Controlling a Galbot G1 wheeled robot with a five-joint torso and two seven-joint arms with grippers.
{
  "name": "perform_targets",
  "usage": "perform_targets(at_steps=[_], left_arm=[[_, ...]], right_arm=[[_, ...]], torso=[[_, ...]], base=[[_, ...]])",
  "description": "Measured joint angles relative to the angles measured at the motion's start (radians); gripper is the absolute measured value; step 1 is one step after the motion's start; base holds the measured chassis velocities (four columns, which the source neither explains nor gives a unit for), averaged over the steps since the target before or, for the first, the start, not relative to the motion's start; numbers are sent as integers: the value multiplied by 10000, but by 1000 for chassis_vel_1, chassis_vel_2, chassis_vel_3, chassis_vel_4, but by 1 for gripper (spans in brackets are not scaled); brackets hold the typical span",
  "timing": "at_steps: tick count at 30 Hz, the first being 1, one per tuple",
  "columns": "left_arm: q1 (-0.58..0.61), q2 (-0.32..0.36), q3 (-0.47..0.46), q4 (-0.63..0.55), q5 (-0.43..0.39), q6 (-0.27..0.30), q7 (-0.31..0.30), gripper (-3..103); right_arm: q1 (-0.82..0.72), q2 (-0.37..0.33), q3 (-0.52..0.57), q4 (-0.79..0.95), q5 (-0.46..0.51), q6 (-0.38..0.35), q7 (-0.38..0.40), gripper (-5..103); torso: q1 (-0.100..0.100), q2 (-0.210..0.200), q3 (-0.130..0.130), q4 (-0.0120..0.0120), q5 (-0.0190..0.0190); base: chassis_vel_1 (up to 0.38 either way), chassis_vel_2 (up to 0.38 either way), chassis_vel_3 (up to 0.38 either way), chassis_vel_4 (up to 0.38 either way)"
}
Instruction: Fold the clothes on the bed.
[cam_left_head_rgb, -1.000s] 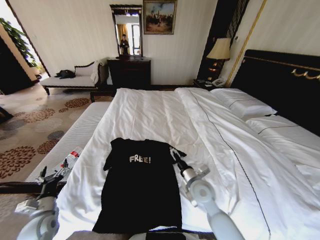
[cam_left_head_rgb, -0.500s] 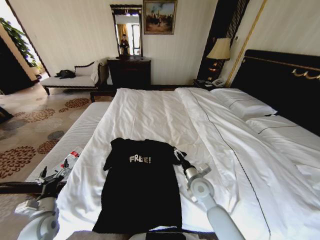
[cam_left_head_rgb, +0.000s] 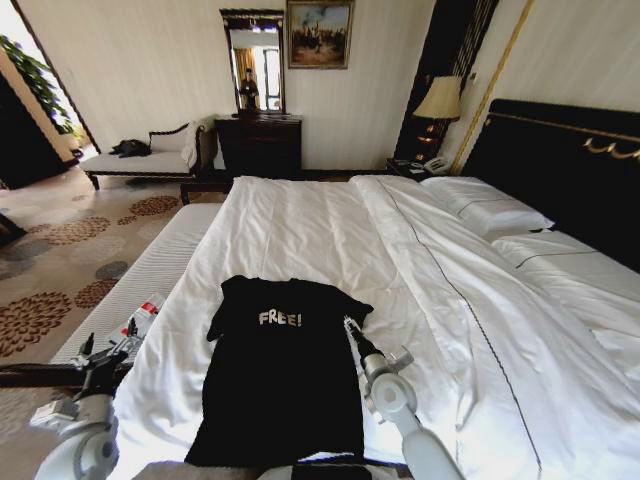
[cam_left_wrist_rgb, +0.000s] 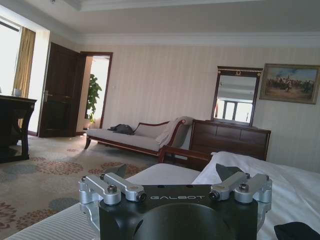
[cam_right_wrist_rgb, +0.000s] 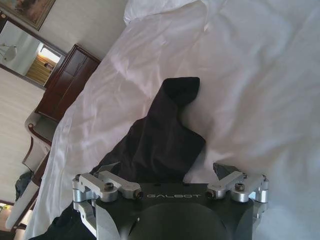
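Hotel bedroom shown, white bed (cam_left_head_rgb: 330, 230) dominating. Black T-shirt (cam_left_head_rgb: 283, 370) was laid flat on bed's near end, "FREE!" lettering facing up. Right hand (cam_left_head_rgb: 347, 322) was positioned at shirt's right sleeve (cam_right_wrist_rgb: 175, 100), fingers spread open above fabric, nothing gripped. Left hand (cam_left_head_rgb: 105, 350) was held off bed's left edge, fingers parted, nothing held.

Both arms are pale grey with rounded, bulbous joint housings. The right gripper (cam_left_head_rgb: 349, 325), beside the black T-shirt (cam_left_head_rgb: 280, 370), ends a slim dark wrist with a silver bracket. Each wrist view shows a black gripper body lettered "GALBOT", silver finger linkages with dark screws either side. The left gripper (cam_left_head_rgb: 85, 350) looks dark, possibly with cables.
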Motion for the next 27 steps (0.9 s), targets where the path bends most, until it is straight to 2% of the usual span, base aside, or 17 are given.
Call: perform_targets(at_steps=[12,27], left_arm=[[2,-33,7,58,9,-42,-11,100],[-84,-74,75,159,47,-58,-7,100]], right_arm=[[850,590,-23,-1147,-32,628,-1054,100],[464,794,-12,-1016,-324,780,-1139,100]], torso=[[0,-1,0,1,0],[0,0,0,0,-1]], base=[[0,0,0,0],[0,0,0,0]])
